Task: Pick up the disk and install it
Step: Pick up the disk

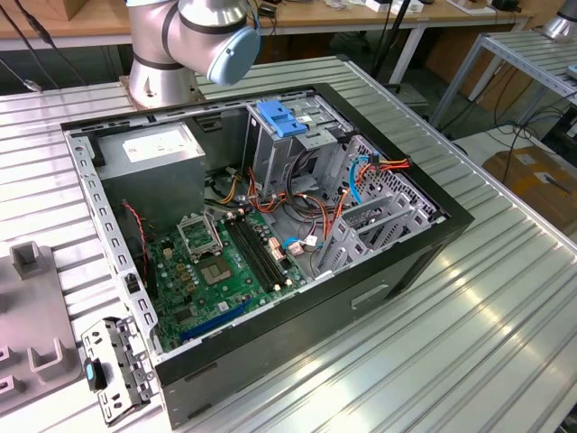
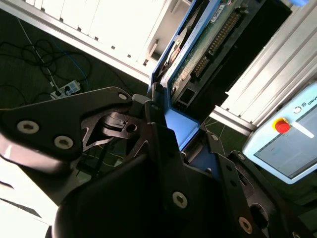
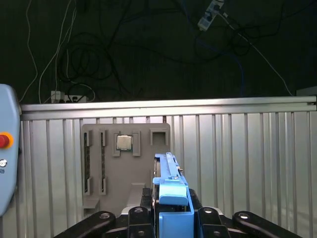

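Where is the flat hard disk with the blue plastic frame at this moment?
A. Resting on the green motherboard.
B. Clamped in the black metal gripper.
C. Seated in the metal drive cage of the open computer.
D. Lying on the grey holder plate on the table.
B: in both wrist views the blue-framed silver-grey disk stands edge-on, clamped in the black metal gripper.

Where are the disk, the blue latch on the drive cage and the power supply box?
the disk [image 3: 171,193]: first wrist view, on its blue carrier frame's edge.
blue latch [image 1: 282,120]: exterior view, on its flat top.
power supply box [image 1: 153,142]: exterior view, on its white label.
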{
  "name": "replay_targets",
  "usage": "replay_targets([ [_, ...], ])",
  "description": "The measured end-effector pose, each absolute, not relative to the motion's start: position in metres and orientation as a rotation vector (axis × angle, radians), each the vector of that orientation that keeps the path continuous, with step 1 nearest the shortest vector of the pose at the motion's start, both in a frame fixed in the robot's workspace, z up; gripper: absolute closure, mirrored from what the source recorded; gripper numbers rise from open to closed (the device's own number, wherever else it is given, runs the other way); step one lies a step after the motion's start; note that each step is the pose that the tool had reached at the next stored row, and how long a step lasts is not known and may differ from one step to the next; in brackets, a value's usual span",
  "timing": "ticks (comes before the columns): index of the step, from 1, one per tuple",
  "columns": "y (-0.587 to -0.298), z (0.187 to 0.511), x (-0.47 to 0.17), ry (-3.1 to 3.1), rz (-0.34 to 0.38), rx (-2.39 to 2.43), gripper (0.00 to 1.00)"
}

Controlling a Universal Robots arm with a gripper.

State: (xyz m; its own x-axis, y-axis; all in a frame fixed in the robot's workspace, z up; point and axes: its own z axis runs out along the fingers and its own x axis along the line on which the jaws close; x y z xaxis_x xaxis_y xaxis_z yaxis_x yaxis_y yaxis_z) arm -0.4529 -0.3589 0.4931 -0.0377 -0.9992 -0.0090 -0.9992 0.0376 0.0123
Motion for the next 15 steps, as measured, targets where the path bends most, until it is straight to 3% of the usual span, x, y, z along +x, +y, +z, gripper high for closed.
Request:
replay_targets([
  [15, -0.359, 0.493, -0.434, -2.261, -0.024, 2.178, 0.63],
])
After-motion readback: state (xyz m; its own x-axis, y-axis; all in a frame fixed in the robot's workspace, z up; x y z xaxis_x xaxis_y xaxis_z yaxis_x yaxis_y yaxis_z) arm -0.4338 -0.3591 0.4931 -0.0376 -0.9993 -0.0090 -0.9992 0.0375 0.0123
